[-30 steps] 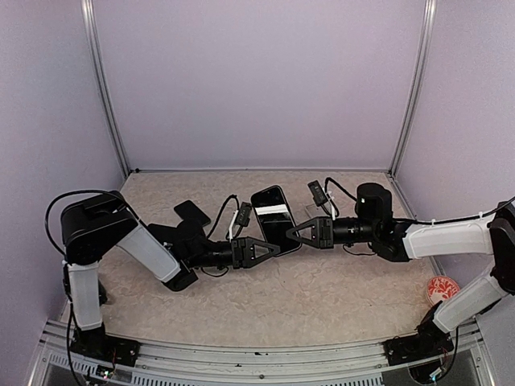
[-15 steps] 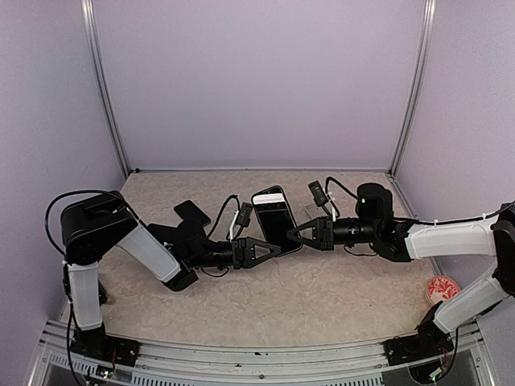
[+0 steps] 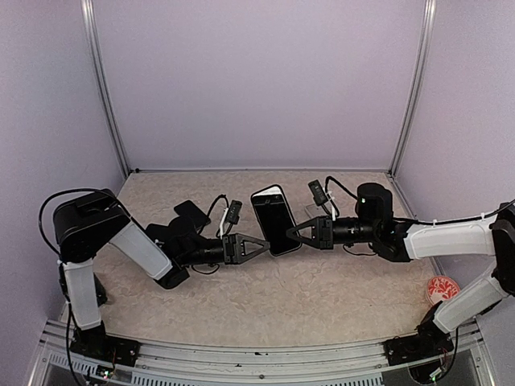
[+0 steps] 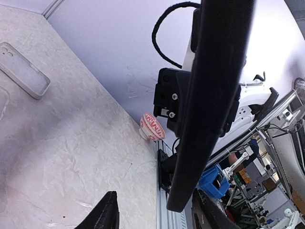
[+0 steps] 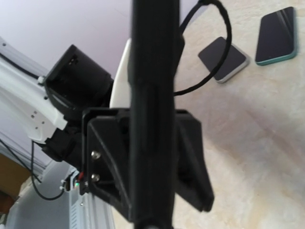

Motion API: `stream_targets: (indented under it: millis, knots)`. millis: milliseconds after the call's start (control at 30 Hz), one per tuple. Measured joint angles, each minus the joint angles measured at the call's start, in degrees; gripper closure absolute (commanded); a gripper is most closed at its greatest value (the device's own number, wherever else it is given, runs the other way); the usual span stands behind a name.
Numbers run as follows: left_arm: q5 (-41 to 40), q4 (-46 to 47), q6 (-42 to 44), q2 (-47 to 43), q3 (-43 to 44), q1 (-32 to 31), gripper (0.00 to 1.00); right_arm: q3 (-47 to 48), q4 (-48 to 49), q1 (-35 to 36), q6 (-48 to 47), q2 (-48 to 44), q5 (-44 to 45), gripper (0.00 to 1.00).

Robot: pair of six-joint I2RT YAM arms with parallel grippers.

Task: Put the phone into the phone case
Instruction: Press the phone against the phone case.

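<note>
Left gripper (image 3: 264, 245): fingers (image 4: 107, 214) spread apart, gripping nothing; in the left wrist view the lower end of the black slab phone with a pale edge (image 3: 272, 219) sits in the gap between them, and contact with either finger cannot be told. Right gripper (image 3: 291, 233): clamped on the phone's right long edge, black finger blocks showing on both faces of the slab in the left wrist view. Its own fingers are not clear in the right wrist view, where the edge-on phone fills the middle. Phone is held up off the beige mottled table (image 3: 322, 297), tilted, between the two gripper tips, which point at each other from left and right. The thin transparent phone case (image 3: 309, 211) lies flat on the table just behind the right gripper, faint, apart from the phone, with nothing in it. A frosted white shell with a camera cut-out (image 4: 24, 71) lies flat further back. Two more phones lie flat behind the left arm: a black one with a silver edge (image 5: 223, 59) and a black one with a teal edge (image 5: 275, 36). Red-and-white patterned bowl (image 3: 441, 288) sits at the right near edge, well apart from everything.
</note>
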Motion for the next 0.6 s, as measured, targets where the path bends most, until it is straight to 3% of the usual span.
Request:
stream_targets:
  millis: [400,600]
  knots:
    - [0.00,0.33,0.09,-1.22,0.52,0.37,0.47,-0.28,2.32,1.64,1.84,2.51,-2.21,1.00]
    - [-0.04,0.17,0.28,-1.31,1.20,0.55,0.62,-0.85,2.29,1.79,1.90,3.30,-2.03,1.00]
